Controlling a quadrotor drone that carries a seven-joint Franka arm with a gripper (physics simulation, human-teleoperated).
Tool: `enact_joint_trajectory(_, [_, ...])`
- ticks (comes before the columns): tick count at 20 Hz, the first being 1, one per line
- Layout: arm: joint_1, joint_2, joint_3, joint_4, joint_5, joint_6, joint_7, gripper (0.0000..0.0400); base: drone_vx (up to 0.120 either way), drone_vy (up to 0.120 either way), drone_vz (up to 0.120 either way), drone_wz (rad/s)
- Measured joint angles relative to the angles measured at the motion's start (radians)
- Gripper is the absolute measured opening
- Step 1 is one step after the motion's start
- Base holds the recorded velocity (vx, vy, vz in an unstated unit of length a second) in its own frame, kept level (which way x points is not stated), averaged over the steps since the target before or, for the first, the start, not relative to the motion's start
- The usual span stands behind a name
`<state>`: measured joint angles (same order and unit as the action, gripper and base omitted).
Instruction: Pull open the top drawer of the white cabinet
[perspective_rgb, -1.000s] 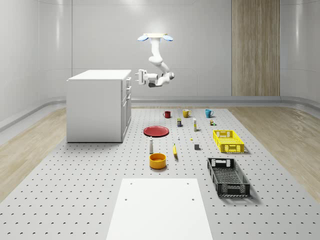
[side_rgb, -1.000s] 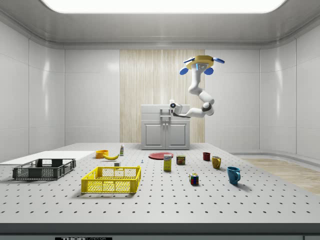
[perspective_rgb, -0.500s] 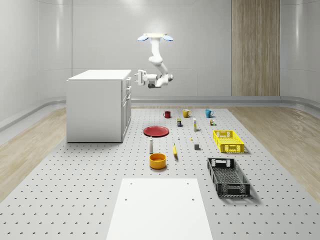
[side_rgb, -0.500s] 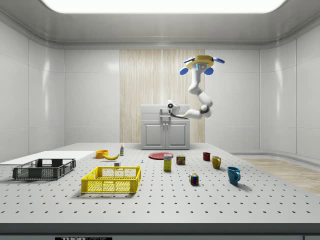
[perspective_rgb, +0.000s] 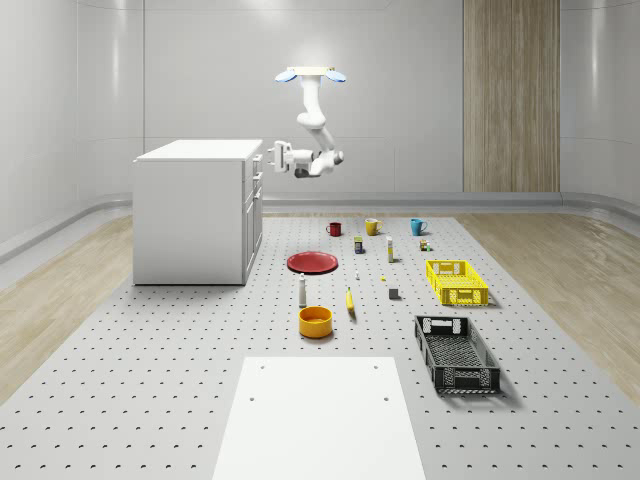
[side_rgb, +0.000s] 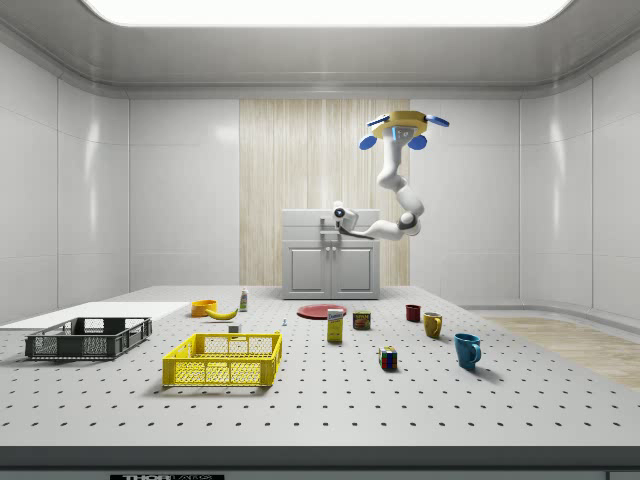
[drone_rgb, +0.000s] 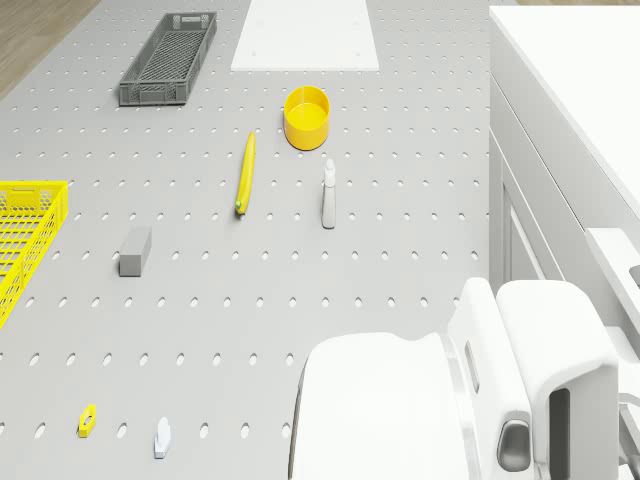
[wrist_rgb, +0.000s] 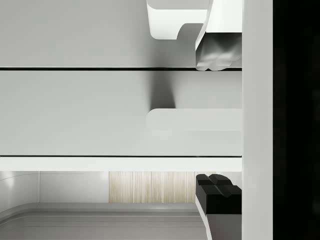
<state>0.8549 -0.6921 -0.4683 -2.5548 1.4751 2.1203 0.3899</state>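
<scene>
The drone (perspective_rgb: 311, 74) hovers high in the air, beside the front of the white cabinet (perspective_rgb: 195, 212) and above the far end of the pegboard worktop (perspective_rgb: 150, 370), with its arm (perspective_rgb: 314, 117) bent down and toward the cabinet. The hand (perspective_rgb: 271, 156) is level with the cabinet's top drawer (perspective_rgb: 257, 159), just at its front face; in the side view the hand (side_rgb: 331, 220) sits in front of the upper part of the cabinet (side_rgb: 331, 253). In the wrist view the drawer front (wrist_rgb: 90, 112) spans the picture, and its handle (wrist_rgb: 192, 120) lies between the two fingertips, one pale pad (wrist_rgb: 218, 54) on one side and one dark pad (wrist_rgb: 218, 192) on the other. The fingers are spread wide apart, well clear of the handle on both sides, and hold nothing. The drawer looks closed, its front flush with the cabinet face. On the worktop in front of the cabinet lie a red plate (perspective_rgb: 313, 262), a small white bottle (perspective_rgb: 302, 291), an orange bowl (perspective_rgb: 315, 321) and a banana (perspective_rgb: 350, 301). Toward the whole-scene view's right stand a yellow crate (perspective_rgb: 456, 282) and a black crate (perspective_rgb: 456, 353), and farther back a row of three mugs: red (perspective_rgb: 334, 229), yellow (perspective_rgb: 371, 227) and blue (perspective_rgb: 417, 226). A white sheet (perspective_rgb: 318, 418) lies at the near end of the worktop.
</scene>
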Motion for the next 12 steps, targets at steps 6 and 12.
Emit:
enact_joint_trajectory(6, [-0.013,0.039,0.044,0.018,0.051,0.000,-0.017,0.0305,0.000,0.000,0.000,0.000])
enact_joint_trajectory(12, [-0.036,0.086,0.066,0.046,0.077,-0.024,-0.028,0.0305,0.000,0.000,0.000,0.000])
